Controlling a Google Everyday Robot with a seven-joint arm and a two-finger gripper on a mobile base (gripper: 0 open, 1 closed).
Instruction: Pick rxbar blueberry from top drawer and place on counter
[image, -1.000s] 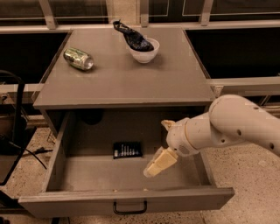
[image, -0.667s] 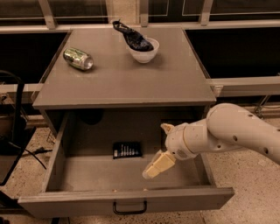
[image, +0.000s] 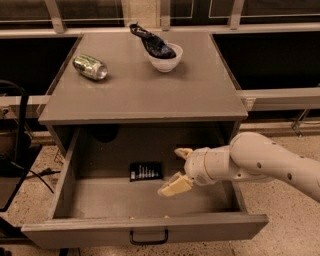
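Rxbar (image: 145, 171) lies flat in the open drawer (image: 145, 227), just left of the gripper (image: 178, 170), fingers spread, empty. Matte grey counter (image: 145, 95) carries a tipped can (image: 90, 67) and a bowl (image: 165, 61), perhaps holding a bag (image: 152, 42); speckled floor (image: 290, 235) around.

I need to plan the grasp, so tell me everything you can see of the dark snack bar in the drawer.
The snack bar is a small flat rectangle in a dark, almost black wrapper with rows of white lettering. It lies flat on the floor of the open top drawer, near the middle. Nothing touches it. The gripper hangs inside the drawer just to its right, fingers open, apart from it.
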